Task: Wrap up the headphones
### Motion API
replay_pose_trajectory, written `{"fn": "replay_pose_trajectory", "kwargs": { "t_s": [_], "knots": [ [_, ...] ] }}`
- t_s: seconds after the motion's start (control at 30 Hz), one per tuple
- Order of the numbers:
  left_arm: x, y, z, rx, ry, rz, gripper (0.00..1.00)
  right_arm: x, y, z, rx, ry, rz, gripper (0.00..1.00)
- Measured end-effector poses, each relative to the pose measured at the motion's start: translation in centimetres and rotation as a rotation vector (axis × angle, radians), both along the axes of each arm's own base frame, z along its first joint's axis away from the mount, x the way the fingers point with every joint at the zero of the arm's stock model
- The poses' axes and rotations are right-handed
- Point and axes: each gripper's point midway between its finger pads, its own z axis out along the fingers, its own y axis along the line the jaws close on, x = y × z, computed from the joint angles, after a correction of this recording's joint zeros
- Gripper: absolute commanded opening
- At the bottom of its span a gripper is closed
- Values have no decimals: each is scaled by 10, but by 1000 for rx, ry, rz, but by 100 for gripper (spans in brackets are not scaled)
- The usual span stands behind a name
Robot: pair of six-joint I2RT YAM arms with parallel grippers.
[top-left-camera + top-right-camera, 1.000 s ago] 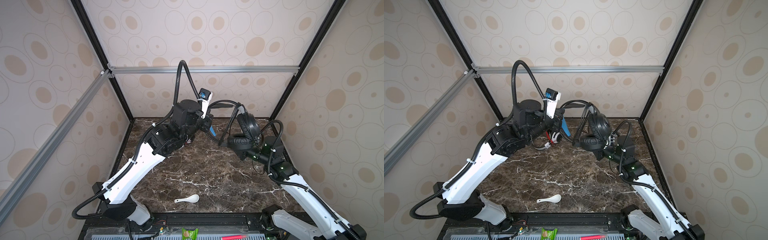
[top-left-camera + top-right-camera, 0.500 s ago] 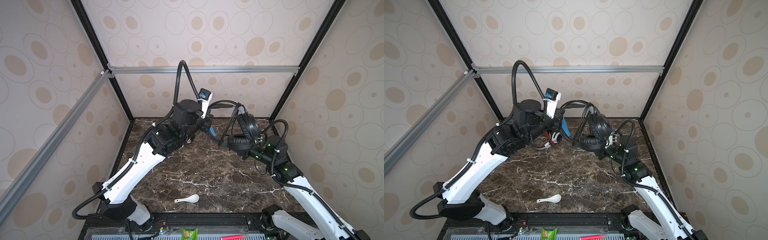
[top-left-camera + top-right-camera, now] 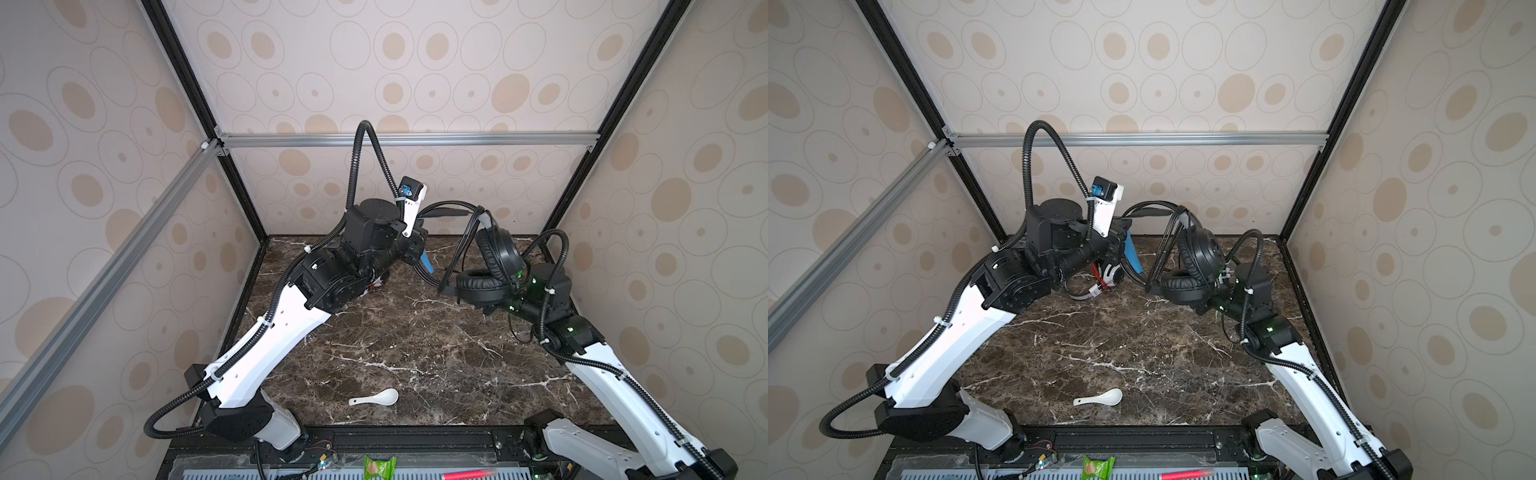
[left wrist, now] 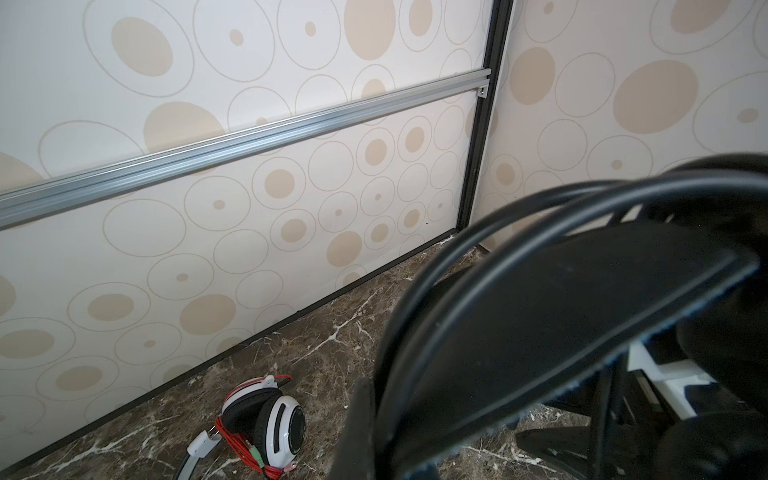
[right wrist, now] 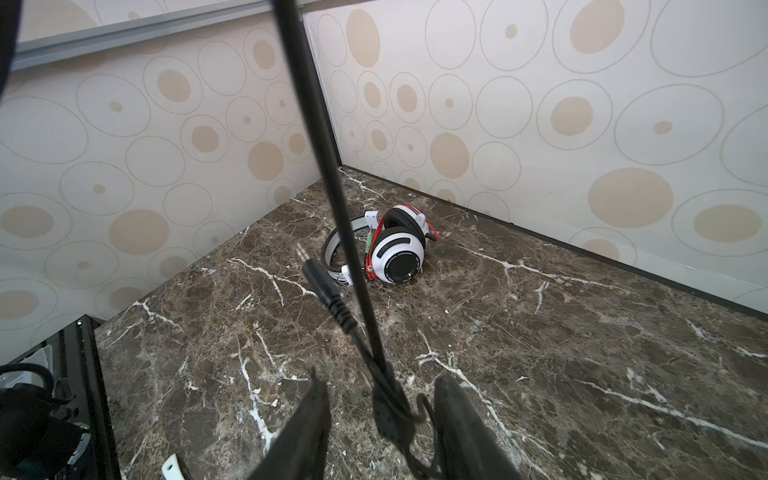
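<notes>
Left gripper [image 3: 417,248]: you are looking at fingers pressed together on the band of the black headset [image 3: 496,254], at the far middle of the table [image 3: 415,345] (the band's blue lining is showing just below the grip).
Black headset: it is held by its band in the left gripper, right of the middle, one ear cup standing upright and the other lying flat beneath it, just beside the right arm's wrist. You cannot tell whether the lower cup is touching the marble.
Black cord [image 5: 332,187]: it is looping several times over the band in both top views. In the right wrist view one strand is running straight down between the right fingers.
Plug [image 5: 322,284]: it is dangling free on the cord's end, above the marble.
Right gripper [image 5: 380,380]: its fingers are standing apart with the cord passing through the gap, and neither one is pressing on it.
White headset [image 5: 397,253]: it is lying on the table at the far left, close to the back wall and well apart from the black one. In a top view it is peeking out from under the left arm [image 3: 1111,274].
Red cord [image 4: 239,436]: it is lying bunched against the white ear cups.
Spoon [image 3: 376,398]: it is lying near the front edge, around the middle, well apart from both headsets.
</notes>
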Motion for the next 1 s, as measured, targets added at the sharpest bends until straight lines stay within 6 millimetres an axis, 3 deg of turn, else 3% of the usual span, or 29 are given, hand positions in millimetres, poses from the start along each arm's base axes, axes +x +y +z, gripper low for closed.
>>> {"fn": "replay_pose_trajectory", "kwargs": {
  "t_s": [0.17,0.47,0.67,1.0],
  "knots": [
    [0,-1,0,-1,1,-6,0,11,5,2,-11,-13,10,22],
    [0,0,0,-1,1,-3,0,12,6,1,-10,-13,18,0],
    [5,5,0,-19,12,17,0,7,5,5,-5,-27,18,0],
    [11,17,-9,2,39,74,0,-17,-5,-11,4,-30,12,0]
  ]
}}
